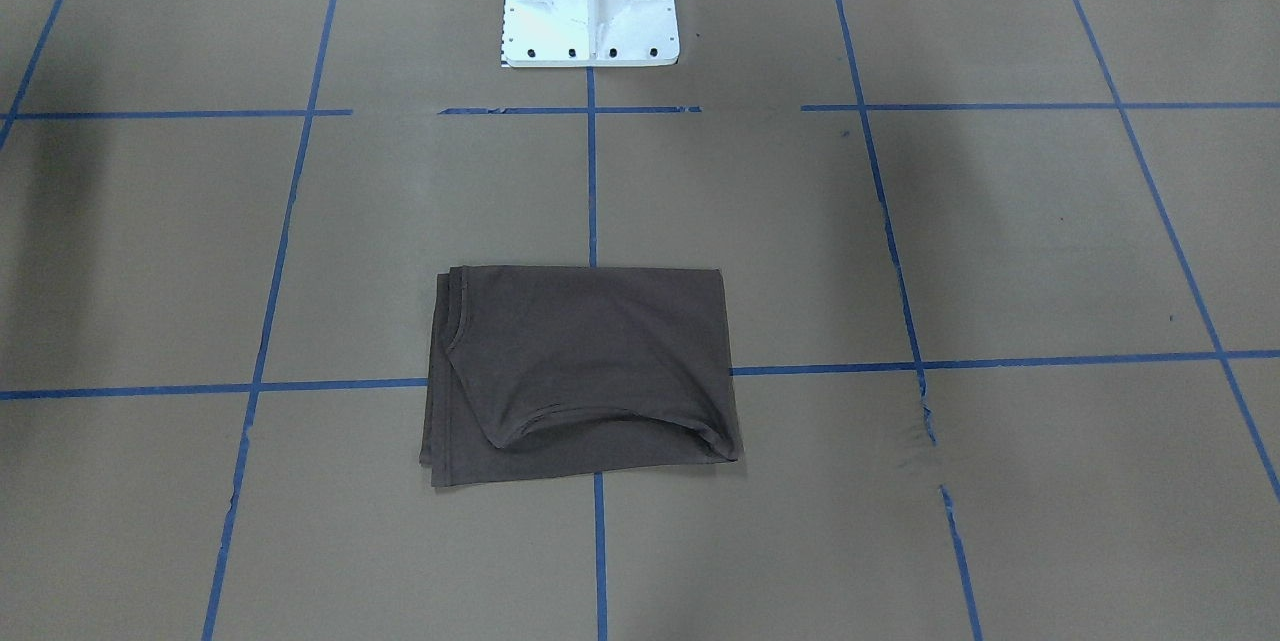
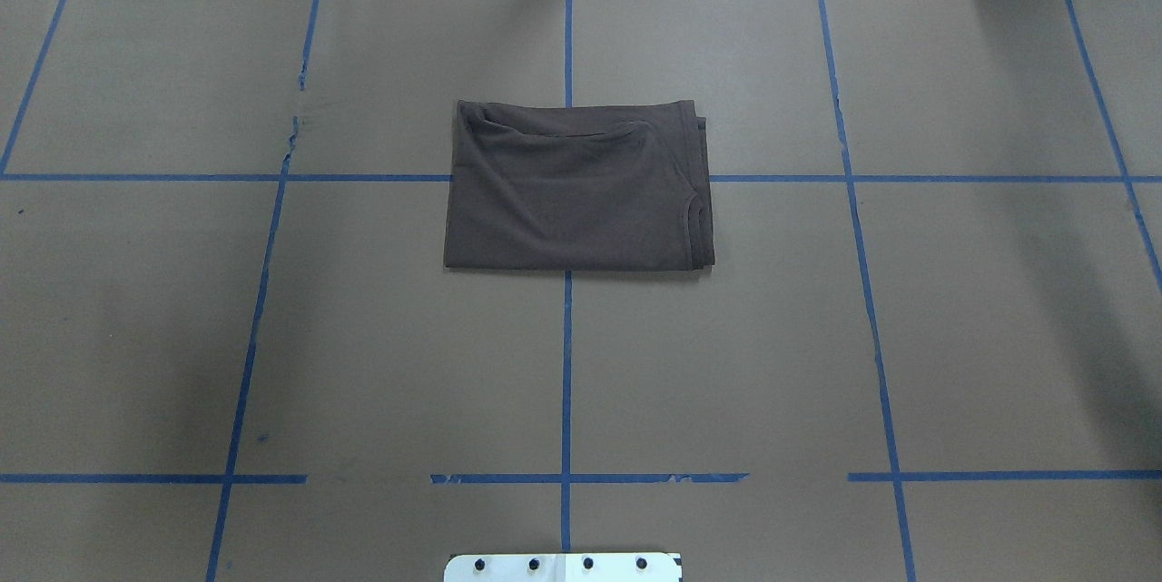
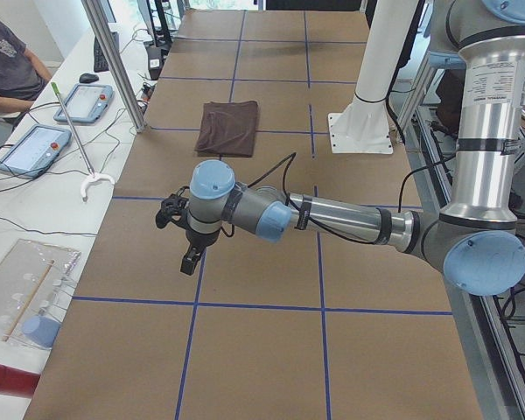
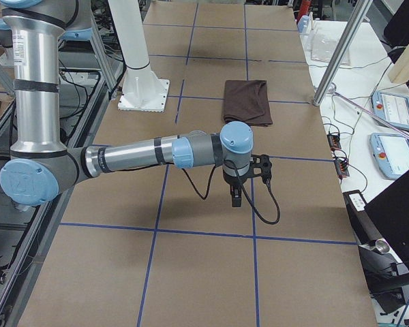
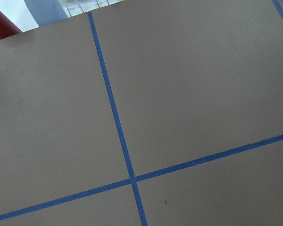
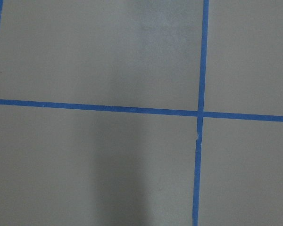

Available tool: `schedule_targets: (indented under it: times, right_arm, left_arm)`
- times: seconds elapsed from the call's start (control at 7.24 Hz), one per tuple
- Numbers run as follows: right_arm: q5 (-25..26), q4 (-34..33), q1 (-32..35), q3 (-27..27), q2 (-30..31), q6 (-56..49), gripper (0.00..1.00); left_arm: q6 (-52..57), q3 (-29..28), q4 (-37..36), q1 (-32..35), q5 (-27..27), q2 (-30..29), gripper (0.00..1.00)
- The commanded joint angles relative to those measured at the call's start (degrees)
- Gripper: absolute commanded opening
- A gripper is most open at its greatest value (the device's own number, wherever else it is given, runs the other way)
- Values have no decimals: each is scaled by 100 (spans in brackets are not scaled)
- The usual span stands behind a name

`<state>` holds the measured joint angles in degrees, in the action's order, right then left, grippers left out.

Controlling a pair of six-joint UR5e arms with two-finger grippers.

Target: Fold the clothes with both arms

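Left gripper (image 3: 190, 261): hangs over the table (image 3: 271, 350), well off to the pedestal's (image 3: 360, 131) left. You cannot tell whether its jaws stand apart or together. Right gripper (image 4: 235, 199): hangs well off to the pedestal's right; you cannot tell its jaw state either. Left arm (image 3: 350, 219), right arm (image 4: 129, 155): forearms reach out roughly level. T-shirt (image 2: 576, 192): folded into a flat rectangle straight ahead of the pedestal, apart from both grippers, lying across a crossing of blue tape (image 2: 566, 364).
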<state>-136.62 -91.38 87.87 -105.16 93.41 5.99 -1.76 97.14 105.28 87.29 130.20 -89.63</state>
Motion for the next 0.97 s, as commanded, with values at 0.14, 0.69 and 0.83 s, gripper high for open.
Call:
schedule_targets:
  times: [0.14,0.69,0.83]
  right_arm:
    - [30,-46,20,-206,423,-54,100]
    - [-49,-3,124,-242,861,-80,100]
    - [-41,6,177,-172,1028,-515,100]
  left_arm:
    - [62,-450,-172,8,-56,244,100]
    - [1044,-451,-1305,69,-39,86,100]
    - [1125,-451,-1317,148,-39,77,100]
